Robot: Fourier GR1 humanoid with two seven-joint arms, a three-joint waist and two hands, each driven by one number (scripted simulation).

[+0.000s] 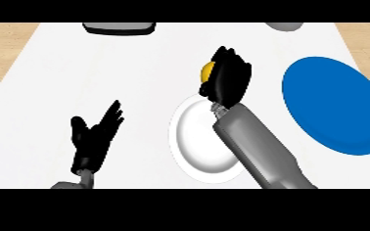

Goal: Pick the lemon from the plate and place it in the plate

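Note:
The yellow lemon [207,70] shows only as a small patch at the left edge of my right hand [230,78], whose fingers are curled round it. That hand hovers just beyond the far rim of the white plate [198,142], and its grey forearm crosses the plate's right side. A blue plate [329,105] lies to the right of the hand, apart from it. My left hand [94,134] rests open at the lower left, fingers up, holding nothing.
A dark grey tray-like object [119,28] sits at the counter's far edge, left of centre. A grey rounded object [284,26] peeks in at the far right. Wooden floor shows past the counter's left and right edges.

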